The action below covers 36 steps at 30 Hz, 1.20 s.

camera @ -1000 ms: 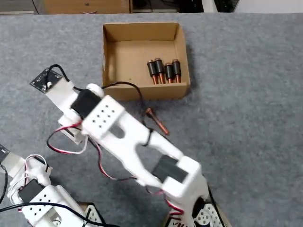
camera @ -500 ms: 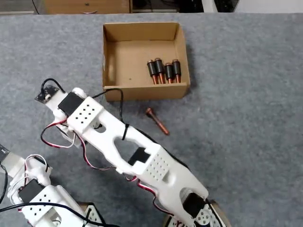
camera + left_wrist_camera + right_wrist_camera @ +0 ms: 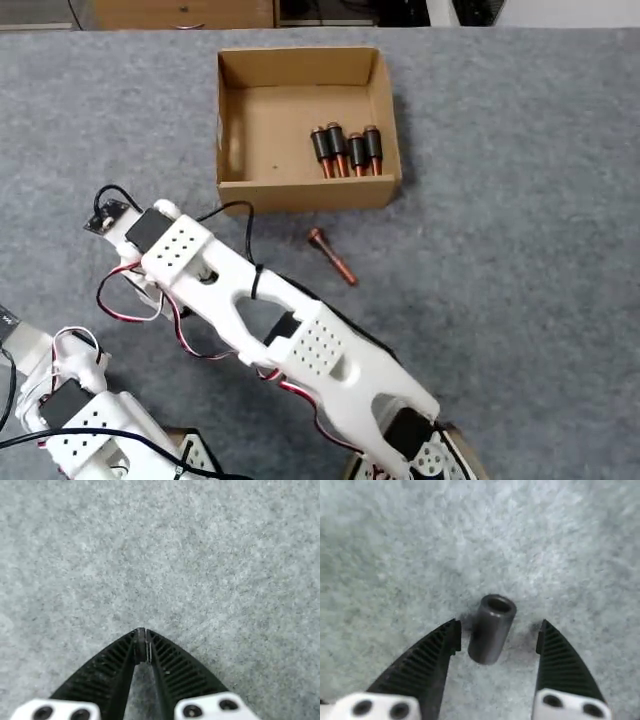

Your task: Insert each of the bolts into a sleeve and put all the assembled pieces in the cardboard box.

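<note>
1. Now the right arm (image 3: 270, 310) has dropped flat and low near the cardboard box (image 3: 300, 68); the right end effector (image 3: 499, 626) gapes wide, straddling the sleeve (image 3: 491, 629) on the table (image 3: 520, 200), not clamped.
2. Left end effector (image 3: 141, 632): closed, empty.
3. The bolt (image 3: 332, 256) lies unmoved just beside the box.

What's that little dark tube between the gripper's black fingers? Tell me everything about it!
It's a sleeve: a short, dark grey tube, smooth like metal, with a round hole showing at one end. It rests on the fuzzy grey table cover, between the open fingers of the right gripper. Neither finger seems to touch it.
</note>
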Tool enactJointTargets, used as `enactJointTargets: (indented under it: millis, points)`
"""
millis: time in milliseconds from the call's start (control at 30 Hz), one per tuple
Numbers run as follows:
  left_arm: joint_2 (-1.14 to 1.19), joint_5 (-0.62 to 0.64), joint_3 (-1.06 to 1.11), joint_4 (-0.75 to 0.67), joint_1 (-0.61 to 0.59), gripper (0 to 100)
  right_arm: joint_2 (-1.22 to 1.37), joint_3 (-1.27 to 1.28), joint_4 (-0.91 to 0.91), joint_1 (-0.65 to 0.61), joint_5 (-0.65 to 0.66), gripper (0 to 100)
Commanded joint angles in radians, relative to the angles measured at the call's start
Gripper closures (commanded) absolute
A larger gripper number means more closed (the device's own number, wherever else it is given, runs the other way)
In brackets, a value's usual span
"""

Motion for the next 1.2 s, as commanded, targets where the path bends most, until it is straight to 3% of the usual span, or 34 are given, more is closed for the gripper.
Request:
enactJointTargets:
  millis: [0, 100, 233, 567, 733, 867, 1167]
  points:
    - [-0.008, -0.008, -0.052, -0.009, -0.015, 98, 0.001, -0.045, -0.023, 0.019, 0.006, 75.7]
    - [-0.008, -0.008, -0.052, -0.009, -0.015, 98, 0.012, -0.044, -0.029, 0.019, 0.006, 81.0]
    - [-0.008, -0.008, -0.052, -0.009, -0.012, 98, 0.015, -0.045, -0.041, 0.019, 0.009, 99.3]
    - [-0.008, -0.008, -0.052, -0.009, -0.009, 98, 0.008, -0.064, -0.034, 0.054, 0.006, 99.7]
    - [-0.008, -0.008, -0.052, -0.009, -0.008, 98, -0.025, -0.332, 0.115, 0.133, 0.011, 99.7]
    - [-0.008, -0.008, -0.052, -0.008, -0.008, 98, -0.120, -0.483, 0.120, 0.219, 0.011, 99.7]
    - [-0.008, -0.011, -0.052, 0.012, 0.040, 98, -0.438, -0.492, 0.120, 0.320, 0.006, 99.7]
